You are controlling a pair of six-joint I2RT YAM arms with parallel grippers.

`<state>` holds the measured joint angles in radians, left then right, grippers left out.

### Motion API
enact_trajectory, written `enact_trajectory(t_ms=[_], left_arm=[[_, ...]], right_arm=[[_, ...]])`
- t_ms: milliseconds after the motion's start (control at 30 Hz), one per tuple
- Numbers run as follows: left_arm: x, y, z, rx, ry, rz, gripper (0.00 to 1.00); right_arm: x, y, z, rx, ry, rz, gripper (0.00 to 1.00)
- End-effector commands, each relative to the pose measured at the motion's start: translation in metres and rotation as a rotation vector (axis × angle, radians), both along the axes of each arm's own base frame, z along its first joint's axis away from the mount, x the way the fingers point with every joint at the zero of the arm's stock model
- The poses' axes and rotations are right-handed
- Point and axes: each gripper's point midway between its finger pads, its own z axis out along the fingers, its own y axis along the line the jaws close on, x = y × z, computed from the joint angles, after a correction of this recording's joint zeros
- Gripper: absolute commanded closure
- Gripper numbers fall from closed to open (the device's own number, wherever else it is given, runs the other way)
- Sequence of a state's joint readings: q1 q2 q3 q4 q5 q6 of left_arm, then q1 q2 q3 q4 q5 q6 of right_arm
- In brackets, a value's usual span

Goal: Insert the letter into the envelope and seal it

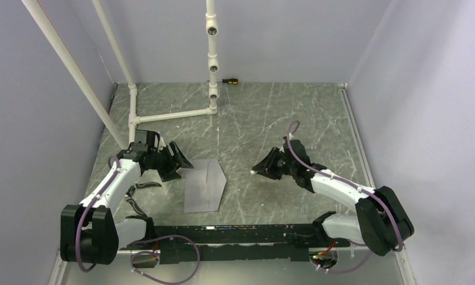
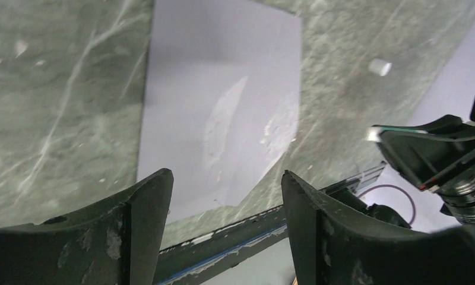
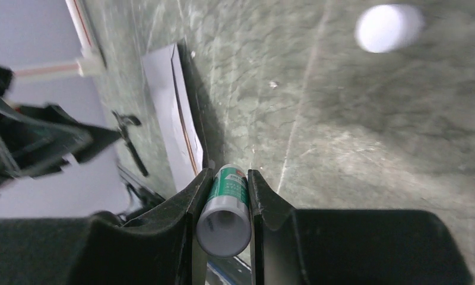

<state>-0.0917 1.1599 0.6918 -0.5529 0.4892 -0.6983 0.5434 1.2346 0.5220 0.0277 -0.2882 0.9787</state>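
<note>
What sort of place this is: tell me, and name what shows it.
Probably a robot test cell: plain walls box in a marbled table, a white pipe frame stands on it, two arms are mounted at its near edge.

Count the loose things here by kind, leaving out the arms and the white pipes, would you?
envelope, grey: 1
letter, only a thin orange edge showing at the envelope: 1
glue stick, held in the right pincer: 1
white cap, lying loose: 1
screwdriver, at the far edge: 1
black-handled pliers, left of the envelope: 1
Total: 6
</note>
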Motion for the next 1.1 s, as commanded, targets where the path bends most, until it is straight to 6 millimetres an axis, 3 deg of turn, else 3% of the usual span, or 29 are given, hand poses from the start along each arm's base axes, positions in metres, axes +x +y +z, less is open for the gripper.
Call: enact_trajectory(t_ms=[0,167,467,767,1067], left_arm=[[-0.016,0.016,-0.006,0.103,0.041,-0.012,0.27],[-0.019,0.019,-0.013,0.12,0.086,0.011,0.27],[-0.016,0.016,-0.024,0.112,0.13,-0.01,0.3],[-0.015,0.011,-0.036,0.079,0.178,-0.013,0.39],[-0.014,0.009,-0.035,0.066,0.181,-0.013,0.38]], right_arm=[[0.016,-0.005,0.027,0.226,0.016,-0.139,0.99],[0.021,-0.023,0.011,0.291,0.091,-0.208,0.97],[0.034,-0.034,-0.009,0.324,0.173,-0.257,0.92],[0.035,-0.043,-0.034,0.297,0.266,-0.297,0.89],[0.028,-0.047,-0.048,0.297,0.328,-0.339,0.63]])
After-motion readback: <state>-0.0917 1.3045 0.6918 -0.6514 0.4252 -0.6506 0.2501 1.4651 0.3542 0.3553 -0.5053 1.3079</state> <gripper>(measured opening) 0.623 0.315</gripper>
